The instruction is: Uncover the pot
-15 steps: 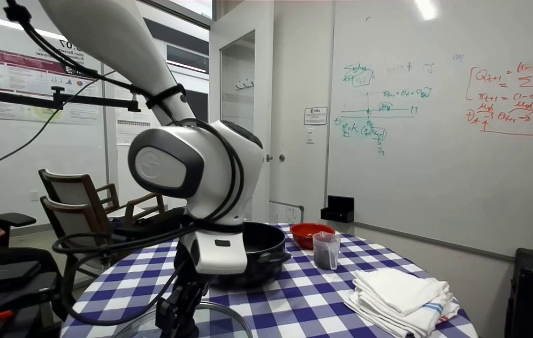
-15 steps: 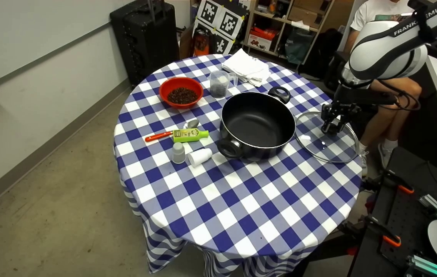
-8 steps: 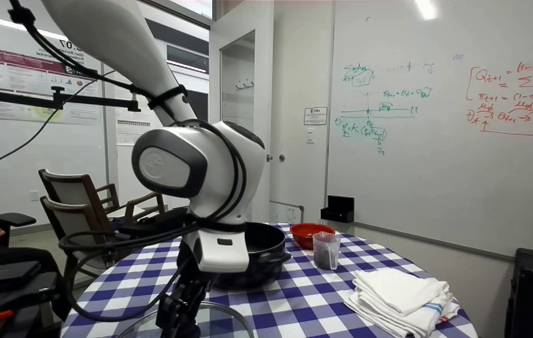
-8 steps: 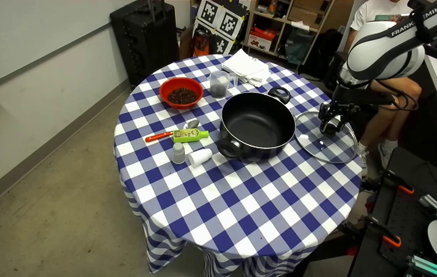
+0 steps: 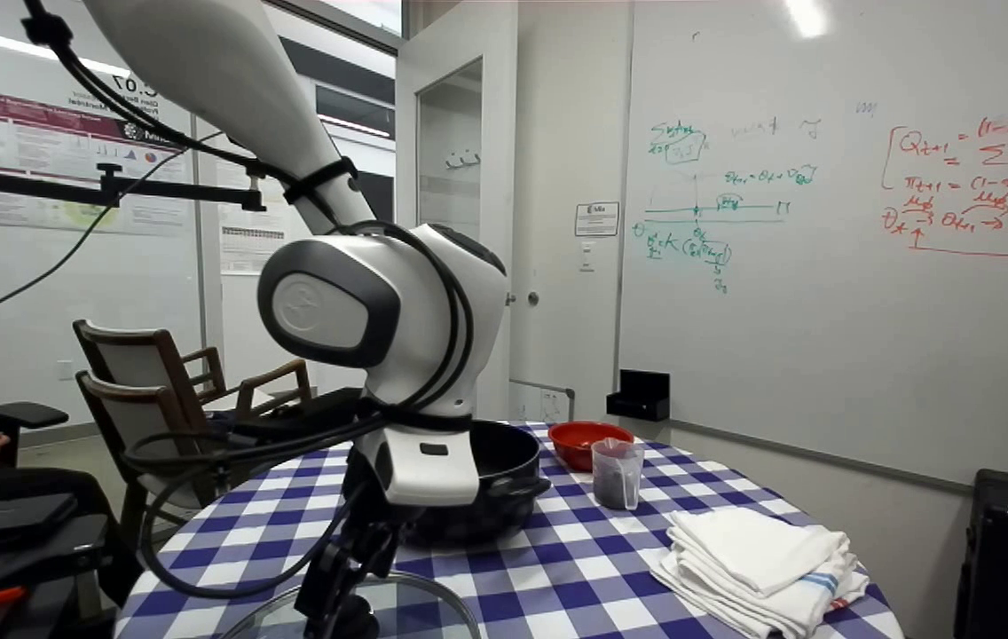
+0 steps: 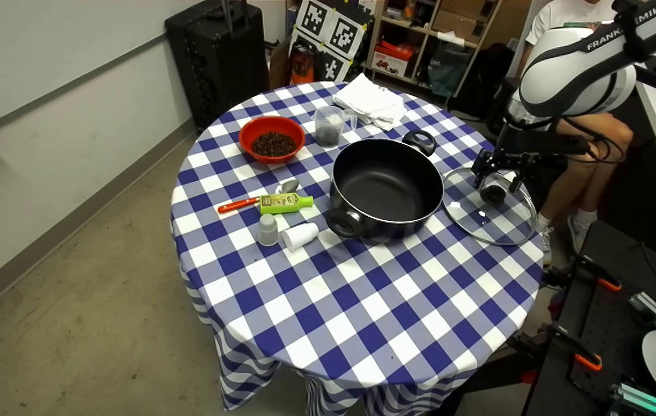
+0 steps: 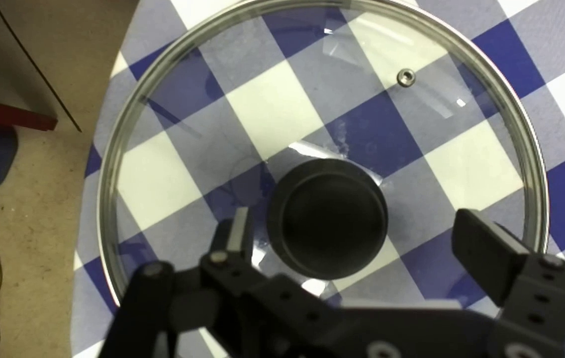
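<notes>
Round table [image 6: 362, 312] under a blue-and-white checked cloth [image 6: 247, 370], which hangs past the edge. Floor [image 6: 114, 300] bare, brownish, specked; grey-brown baseboard [image 6: 79, 214] under a pale wall [image 6: 103, 138]. In an exterior view: whiteboard [image 5: 823, 337] marked in green and red, bright reflection [image 5: 806, 16] near its top edge; white-framed door [image 5: 500, 177] with a glass pane [image 5: 449, 133]; two wooden armchairs [image 5: 138, 415]; poster [image 5: 7, 138] with a maroon band. Black hard case [image 6: 218, 63] in both exterior views, standing by the wall. Stocked wooden shelf unit [image 6: 406, 24] beyond the table.
</notes>
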Robot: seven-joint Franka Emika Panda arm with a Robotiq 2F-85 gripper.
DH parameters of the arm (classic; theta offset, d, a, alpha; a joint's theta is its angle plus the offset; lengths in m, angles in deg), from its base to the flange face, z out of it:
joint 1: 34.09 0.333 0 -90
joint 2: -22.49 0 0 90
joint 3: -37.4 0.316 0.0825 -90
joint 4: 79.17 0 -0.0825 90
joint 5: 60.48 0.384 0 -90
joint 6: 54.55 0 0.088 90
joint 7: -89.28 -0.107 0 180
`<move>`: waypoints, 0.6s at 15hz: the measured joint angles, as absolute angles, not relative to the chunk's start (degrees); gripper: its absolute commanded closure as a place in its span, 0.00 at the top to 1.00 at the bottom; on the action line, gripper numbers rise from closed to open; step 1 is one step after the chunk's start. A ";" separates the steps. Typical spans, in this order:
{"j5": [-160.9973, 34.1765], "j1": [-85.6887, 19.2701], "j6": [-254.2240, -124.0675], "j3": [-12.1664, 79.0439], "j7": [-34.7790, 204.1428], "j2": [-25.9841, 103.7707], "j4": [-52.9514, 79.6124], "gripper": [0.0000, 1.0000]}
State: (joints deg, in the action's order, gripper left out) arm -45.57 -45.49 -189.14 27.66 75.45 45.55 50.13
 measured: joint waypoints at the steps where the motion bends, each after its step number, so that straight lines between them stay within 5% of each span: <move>1: -45.57 -45.46 -188.96 27.66 75.45 45.56 50.13 1.00; 9: -46.06 -45.35 -187.08 27.66 75.45 45.62 50.13 1.00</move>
